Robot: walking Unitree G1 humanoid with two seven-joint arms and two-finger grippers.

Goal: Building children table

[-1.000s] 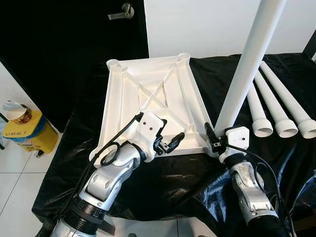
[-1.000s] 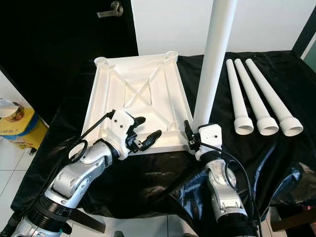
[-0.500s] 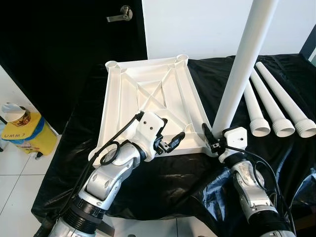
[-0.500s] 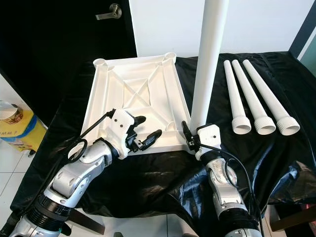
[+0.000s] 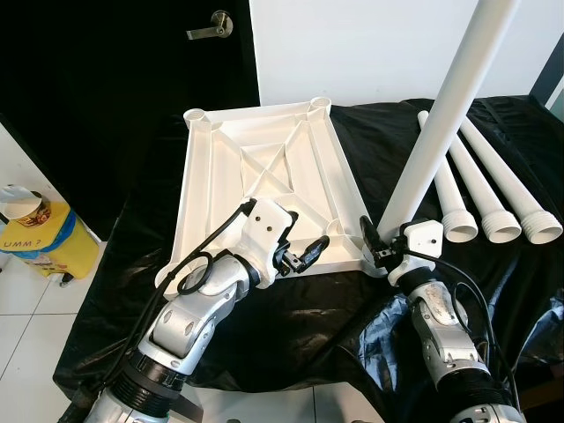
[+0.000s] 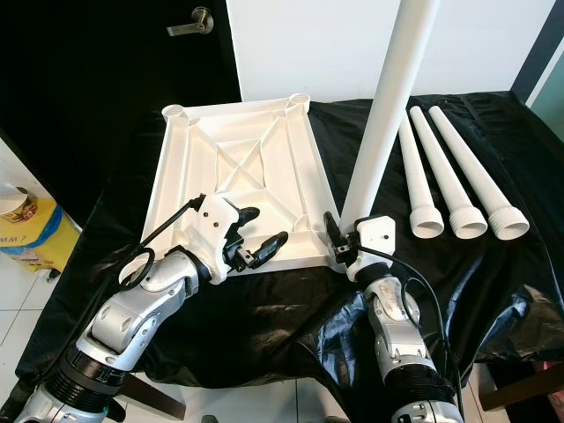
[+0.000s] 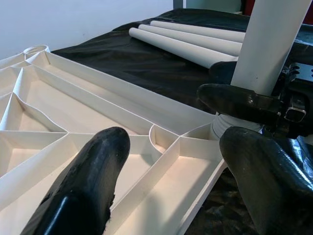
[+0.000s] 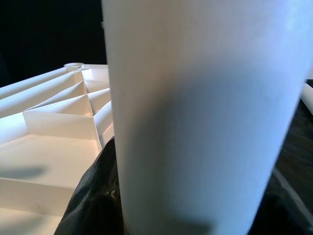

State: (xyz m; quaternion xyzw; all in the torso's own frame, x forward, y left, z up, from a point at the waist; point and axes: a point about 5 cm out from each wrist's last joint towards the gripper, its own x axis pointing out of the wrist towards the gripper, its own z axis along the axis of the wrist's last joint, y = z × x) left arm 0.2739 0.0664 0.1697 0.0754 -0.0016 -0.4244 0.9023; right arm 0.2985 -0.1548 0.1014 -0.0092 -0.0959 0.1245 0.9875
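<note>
The right gripper (image 5: 377, 249) grasps a smooth white plastic tube leg (image 5: 441, 123) standing in the near-right corner socket of the ribbed white tabletop (image 5: 231, 189); the left gripper (image 5: 304, 256) hovers released over its near edge.

1. One white table top (image 5: 264, 176), lying upside down on the black cloth, ribs facing up.
2. Four white table legs in all: one leg (image 5: 445, 115) standing tilted at the table top's near right corner, and three loose legs (image 5: 489, 189) lying side by side on the right.
3. Two corner sockets visible at the table top's far edge: far left socket (image 5: 195, 115) and far right socket (image 5: 321, 103).
4. Two grippers: the left gripper (image 5: 300, 256) and the right gripper (image 5: 374, 248).
5. One black cloth (image 5: 317, 326).
6. One door handle (image 5: 210, 24), far left.
7. One yellow bin (image 5: 40, 247) on the floor at left.
</note>
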